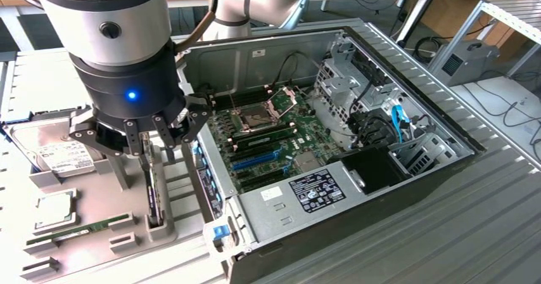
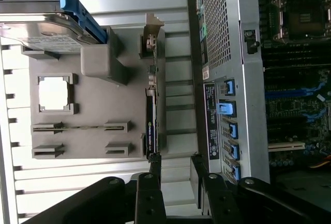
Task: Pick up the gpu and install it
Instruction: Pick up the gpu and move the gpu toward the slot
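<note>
The gpu (image 1: pixel 152 192) stands on its edge in a slot of the grey parts holder (image 1: pixel 101 189), left of the computer case in the exterior view. In the wrist view the gpu (image 2: pixel 150 125) shows edge-on as a thin dark strip, its silver bracket at the far end. My gripper (image 1: pixel 157 141) hangs just above the card's upper edge, open, with nothing between its fingers. Seen from the wrist, the gripper (image 2: pixel 176 161) stands with one fingertip (image 2: pixel 155 159) in line with the card's near end.
The holder also carries a hard drive (image 1: pixel 59 156), a square processor chip (image 1: pixel 52 209) and a memory stick (image 1: pixel 80 227). The open computer case (image 1: pixel 422 170) lies close beside it. Its metal rear wall (image 2: pixel 222 53) rises next to the card, and the motherboard (image 1: pixel 270 138) has blue slots.
</note>
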You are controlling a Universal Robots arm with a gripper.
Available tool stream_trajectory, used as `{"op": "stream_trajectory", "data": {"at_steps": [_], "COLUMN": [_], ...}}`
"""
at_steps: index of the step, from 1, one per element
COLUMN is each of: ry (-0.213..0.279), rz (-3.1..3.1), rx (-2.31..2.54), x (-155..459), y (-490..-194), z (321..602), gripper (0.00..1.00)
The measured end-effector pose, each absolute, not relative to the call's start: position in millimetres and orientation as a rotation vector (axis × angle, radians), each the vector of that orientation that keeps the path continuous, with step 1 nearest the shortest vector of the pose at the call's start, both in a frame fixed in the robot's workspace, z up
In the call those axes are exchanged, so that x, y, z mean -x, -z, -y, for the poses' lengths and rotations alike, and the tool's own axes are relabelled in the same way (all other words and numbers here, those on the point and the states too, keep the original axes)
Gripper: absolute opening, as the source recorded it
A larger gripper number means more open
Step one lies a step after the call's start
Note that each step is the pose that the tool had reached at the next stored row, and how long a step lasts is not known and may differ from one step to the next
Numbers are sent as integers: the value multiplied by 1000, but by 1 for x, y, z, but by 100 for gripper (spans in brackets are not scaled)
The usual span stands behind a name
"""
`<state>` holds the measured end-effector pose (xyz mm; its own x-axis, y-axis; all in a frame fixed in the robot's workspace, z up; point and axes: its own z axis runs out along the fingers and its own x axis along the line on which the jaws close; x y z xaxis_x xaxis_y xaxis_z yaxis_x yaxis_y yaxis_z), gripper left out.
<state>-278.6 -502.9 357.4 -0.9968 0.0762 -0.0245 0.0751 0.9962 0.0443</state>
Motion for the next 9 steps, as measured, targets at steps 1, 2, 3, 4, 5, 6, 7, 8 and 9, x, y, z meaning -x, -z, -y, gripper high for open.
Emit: {"op": "stream_trajectory", "data": {"at_steps": [1,2,3,4,5,6,7,8,9], "ry": [-68,-68,-68,-68,-68,-68,-68,-68,-68], "rz": [-3112,-3113,-3113,-3112,-3112,-3113,-3112,-3112,-3113], "rx": [-118,-118,-118,-118,-118,-118,-118,-118,-118], "x": [279,279,279,279,279,279,279,279,279], "y": [-357,-357,-357,-357,-357,-356,-356,-356,-356], "z": [503,503,503,503,503,503,503,503,503], "gripper": [36,36,36,36,36,36,36,36,36]}}
